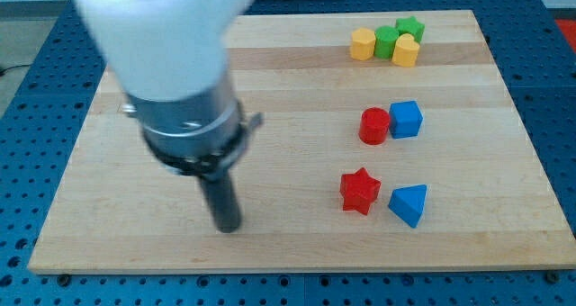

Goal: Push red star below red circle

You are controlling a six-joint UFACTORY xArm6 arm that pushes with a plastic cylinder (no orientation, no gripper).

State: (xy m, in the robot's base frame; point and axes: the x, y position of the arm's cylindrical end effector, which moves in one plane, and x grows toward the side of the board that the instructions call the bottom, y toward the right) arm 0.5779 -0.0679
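The arm entered from the view's top left, its white housing blurred, a grey collar beneath it, and the straight dark rod hanging down from that collar. My tip (229,227) rested on the wooden board (297,243) toward the view's lower left, touching no block. The rig carried no jaws — nothing was held or clamped. The red star (360,191) lay well apart from the tip, at about 3 o'clock from it, flat on the board, its points clearly outlined. The red circle (374,126) sat at 12 o'clock from the star, a clear gap between them, with a blue cube (406,119) touching it on the view's right. A blue triangle (409,203) lay just beside the star at 4 o'clock. Near the top edge stood a tight cluster — two yellow blocks (363,44) (406,50) and two green blocks (386,41) (411,27).
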